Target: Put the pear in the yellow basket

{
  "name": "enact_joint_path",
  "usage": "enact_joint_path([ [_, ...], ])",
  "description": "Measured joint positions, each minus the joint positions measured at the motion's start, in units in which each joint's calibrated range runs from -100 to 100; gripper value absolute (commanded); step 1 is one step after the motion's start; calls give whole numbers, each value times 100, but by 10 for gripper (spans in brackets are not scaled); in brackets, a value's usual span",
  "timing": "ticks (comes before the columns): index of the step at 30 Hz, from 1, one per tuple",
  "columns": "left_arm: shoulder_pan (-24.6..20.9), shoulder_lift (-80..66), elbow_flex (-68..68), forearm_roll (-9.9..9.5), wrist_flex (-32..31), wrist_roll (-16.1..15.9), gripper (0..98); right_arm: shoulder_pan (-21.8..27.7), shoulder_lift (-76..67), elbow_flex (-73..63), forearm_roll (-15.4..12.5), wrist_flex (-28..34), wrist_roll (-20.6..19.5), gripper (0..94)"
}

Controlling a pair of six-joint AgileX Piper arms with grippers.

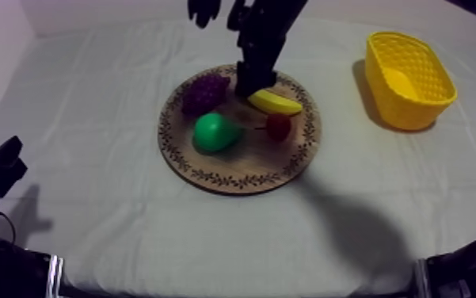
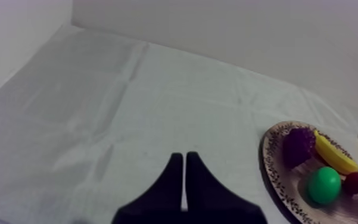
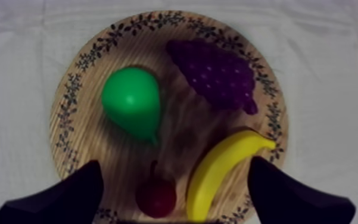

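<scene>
Near-left on the wooden board (image 1: 233, 170), looking at the pear (image 1: 215, 131) lying on its side, green and glossy, narrow end pointing toward the small red fruit (image 1: 279, 126), with a gap between it and the bunch of grapes (image 1: 205, 93) farther back. Guessing hollow toy plastic, so probably weighing next to nothing and staying stiff under a squeeze, nothing fragile about it. Worrying more about the slick, rounded skin, likely wanting to squirt out of a sloppy pinch. Betting on closing across the fat belly, one pad on each side, and skipping the tapering neck.

Seeing the right gripper (image 3: 175, 168) hanging above the far part of the board, roughly between the grapes and the banana (image 1: 275, 102), fingers (image 3: 68, 199) spread wide and gripping nothing. Placing the pear nearer and to the left of it, lower down, clear of both fingers, not between them. Figuring on needing a shift near-left plus a drop before any squeezing.

Also spotting the left gripper (image 2: 184, 179) parked low at the near left, fingers pressed together on nothing, and the yellow basket (image 1: 403, 112) sitting far right, well apart from the board.
</scene>
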Motion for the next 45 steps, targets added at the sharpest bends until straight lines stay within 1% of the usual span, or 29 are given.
enact_joint_path([
  [13, 0, 0, 0, 0, 0, 0, 1, -267, 1087, -260, 18, -359, -160, 810],
  [25, 0, 0, 0, 0, 0, 0, 1, -345, 1756, -509, 18, -384, -288, 791],
  [31, 0, 0, 0, 0, 0, 0, 1, -365, 2024, -708, 32, -416, -336, 758],
  [38, 0, 0, 0, 0, 0, 0, 1, -368, 2228, -819, -32, -421, -325, 652],
  [45, 0, 0, 0, 0, 0, 0, 1, -396, 2301, -834, -77, -439, -305, 435],
])
